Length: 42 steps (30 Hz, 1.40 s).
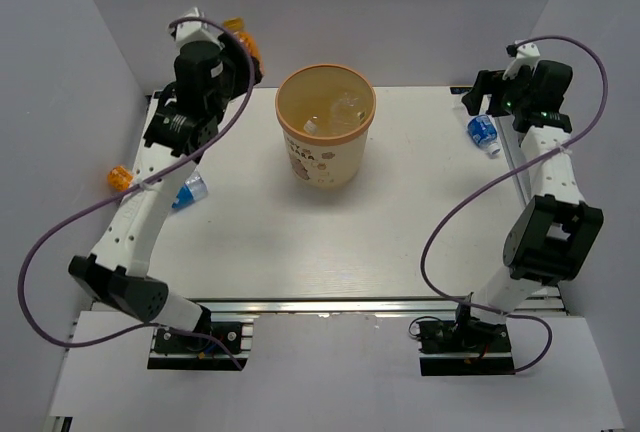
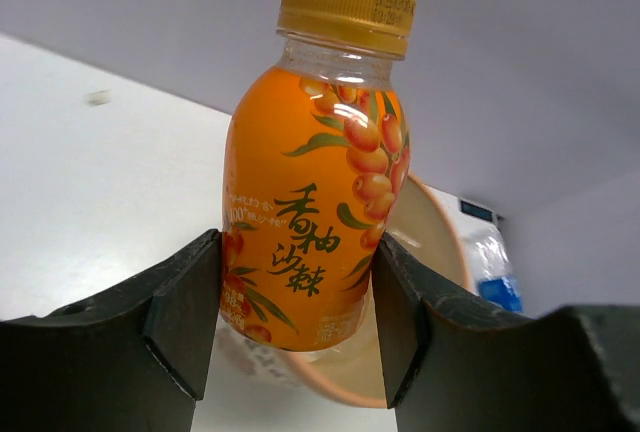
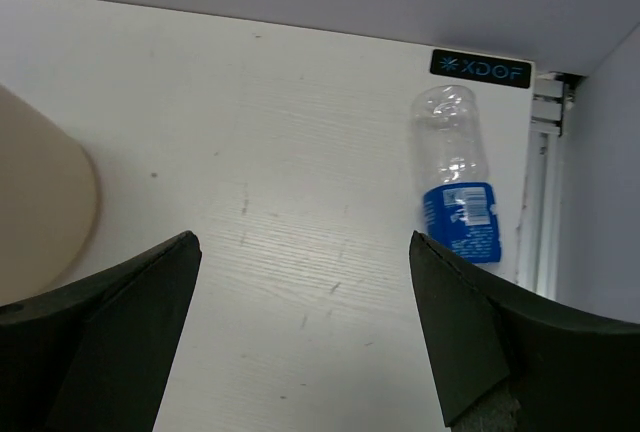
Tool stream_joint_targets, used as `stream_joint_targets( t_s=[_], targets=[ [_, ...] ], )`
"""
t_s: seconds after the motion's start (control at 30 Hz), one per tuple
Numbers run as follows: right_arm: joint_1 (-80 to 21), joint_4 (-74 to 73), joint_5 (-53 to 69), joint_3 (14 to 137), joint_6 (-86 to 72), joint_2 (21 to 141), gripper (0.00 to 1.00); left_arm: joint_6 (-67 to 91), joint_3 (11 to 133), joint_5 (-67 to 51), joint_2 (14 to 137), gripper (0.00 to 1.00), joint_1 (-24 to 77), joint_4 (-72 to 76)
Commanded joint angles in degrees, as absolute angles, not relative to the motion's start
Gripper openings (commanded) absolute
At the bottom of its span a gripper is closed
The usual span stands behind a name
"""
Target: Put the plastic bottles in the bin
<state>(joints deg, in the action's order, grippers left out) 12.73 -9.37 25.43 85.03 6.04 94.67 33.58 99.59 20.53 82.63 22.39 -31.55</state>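
Overhead, at the far left of the frame, a small orange bottle (image 1: 120,178) lies by the table's (image 1: 400,242) edge. A blue-and-clear bottle (image 1: 190,193) lies on the table, partly hidden behind the left arm. In the upper left, the left gripper (image 1: 236,58) is raised and clamped on an orange juice bottle (image 1: 243,44). The left wrist view shows both fingers (image 2: 185,312) pressed against that bottle's lower body, its yellow cap (image 2: 345,7) uppermost.

At centre stands the bin (image 1: 326,152), upright, with clear bottles (image 1: 340,107) inside.

At the upper right, the right gripper (image 1: 480,94) hangs with its jaws wide apart and nothing between them. A blue-labelled bottle (image 1: 483,134) lies on its side just beside it, near the table's right edge and an XDOF sticker (image 3: 480,69).
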Motion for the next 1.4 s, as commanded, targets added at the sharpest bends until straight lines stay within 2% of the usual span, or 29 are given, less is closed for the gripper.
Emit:
stream_joint_targets(
  t_s=[0.0,0.1,0.2,0.33,0.37,0.43,0.53,0.67,0.9,1.13,1.23,1.33,1.37],
  targets=[
    [13.71,-11.86,20.74,90.96,13.00,97.81,0.89,29.01,103.79,8.90,89.81,0.31,24.34,-29.10],
    [15.02,-11.78,22.23,94.12,14.06,102.03,0.89,26.90,108.88,6.95,95.87,0.35,27.24,-29.00],
    [15.99,-13.70,22.68,99.83,14.24,107.65,0.89,25.14,118.01,7.46,102.20,0.45,29.35,-32.86],
    [16.44,-15.73,22.94,105.99,15.20,114.60,0.89,24.61,121.28,6.95,106.34,0.58,30.41,-33.84],
    [16.52,-15.82,22.85,106.95,15.29,117.05,0.89,24.35,122.42,5.55,107.04,0.64,30.85,-34.10],
    [16.61,-16.87,22.85,110.28,15.82,119.69,0.89,23.82,123.57,4.49,108.54,0.81,31.46,-34.45],
    [16.70,-16.97,22.06,112.93,16.43,124.18,0.89,23.03,125.77,4.04,110.12,0.98,32.08,-35.77],
    [16.70,-17.49,21.01,115.57,16.08,129.71,0.89,22.68,128.23,5.00,110.57,0.98,32.08,-37.88],
    [16.96,-15.82,18.37,116.19,17.31,134.73,0.89,22.32,126.22,16.78,106.00,0.98,30.50,-39.02],
    [16.87,-16.17,18.19,117.69,18.10,139.39,0.89,32.15,112.25,15.73,99.32,0.98,17.07,-39.46],
    [16.88,-16.70,20.30,116.63,18.37,139.83,0.89,36.36,103.03,18.98,95.72,0.98,12.58,-39.29],
    [16.88,-17.14,20.92,116.37,17.41,139.31,0.72,40.06,93.36,15.92,92.04,0.98,8.62,-38.15],
    [16.88,-17.05,22.05,116.19,16.88,138.87,0.61,40.86,89.69,15.39,91.15,0.98,7.22,-38.06]
  ],
)
